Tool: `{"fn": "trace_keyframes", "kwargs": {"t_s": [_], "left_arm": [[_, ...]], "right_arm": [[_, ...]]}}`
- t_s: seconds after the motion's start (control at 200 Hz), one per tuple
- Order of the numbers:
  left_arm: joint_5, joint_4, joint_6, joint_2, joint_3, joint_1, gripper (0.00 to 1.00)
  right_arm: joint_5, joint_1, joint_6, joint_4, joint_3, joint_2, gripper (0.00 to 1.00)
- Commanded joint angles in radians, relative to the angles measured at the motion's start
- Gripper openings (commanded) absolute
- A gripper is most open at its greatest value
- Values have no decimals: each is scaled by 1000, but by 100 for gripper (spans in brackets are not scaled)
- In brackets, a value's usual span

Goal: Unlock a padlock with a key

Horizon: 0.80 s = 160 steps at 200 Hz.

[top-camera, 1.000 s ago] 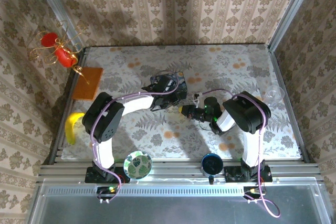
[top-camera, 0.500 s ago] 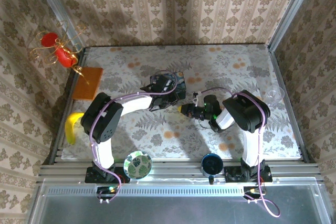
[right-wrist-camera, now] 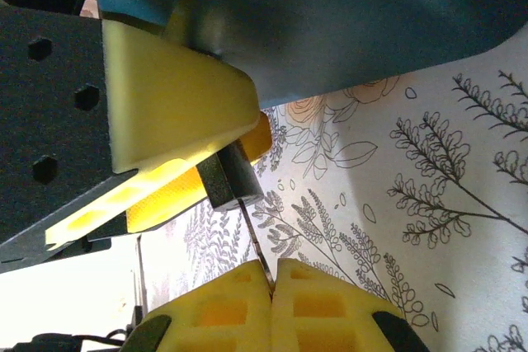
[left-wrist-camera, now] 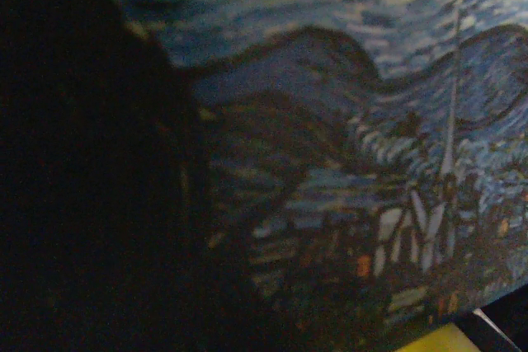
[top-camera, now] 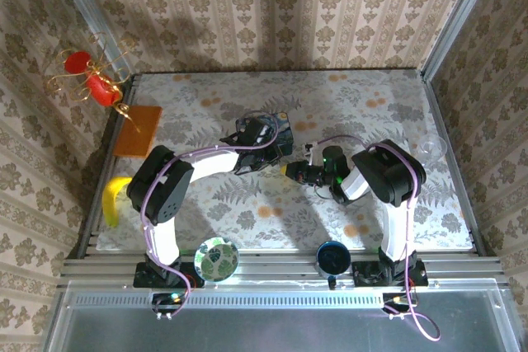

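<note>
In the right wrist view my right gripper [right-wrist-camera: 272,276] is shut on the key [right-wrist-camera: 254,237], a thin dark sliver. Its tip meets the underside of the padlock [right-wrist-camera: 229,177], a small dark-grey block. The padlock sits between the yellow fingers [right-wrist-camera: 169,109] of my left gripper [top-camera: 279,157], which is shut on it. The blue painted tin [right-wrist-camera: 330,22] hangs close above them. From the top, both grippers meet mid-table beside the tin [top-camera: 272,128], my right gripper [top-camera: 291,172] coming from the right. The left wrist view is pressed against the tin's painting [left-wrist-camera: 346,121]. The padlock's shackle is hidden.
A banana [top-camera: 115,198] and an orange board [top-camera: 138,130] lie at the left edge, with a red ornament [top-camera: 91,80] on the wall. A patterned bowl [top-camera: 217,259] and a dark blue mug [top-camera: 332,257] sit near the arm bases. A clear cup [top-camera: 431,147] stands far right.
The right forearm and wrist have shifted slightly. Both grips stay as they were, and the left arm has not moved.
</note>
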Motion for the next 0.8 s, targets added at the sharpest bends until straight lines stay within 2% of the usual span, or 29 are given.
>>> {"fn": "trace_keyframes", "kwargs": {"t_s": [0.0, 0.405, 0.67, 0.795], "left_arm": [[158, -32, -7, -13, -29, -48, 0], [167, -20, -17, -4, -28, -57, 0], [199, 4, -38, 19, -21, -58, 0], [197, 5, -48, 23, -23, -60, 0]], "right_arm": [[19, -20, 48, 136, 63, 39, 0], [-50, -36, 21, 153, 68, 29, 0], [-40, -28, 2, 162, 88, 24, 0], [13, -14, -44, 135, 68, -28, 0]]}}
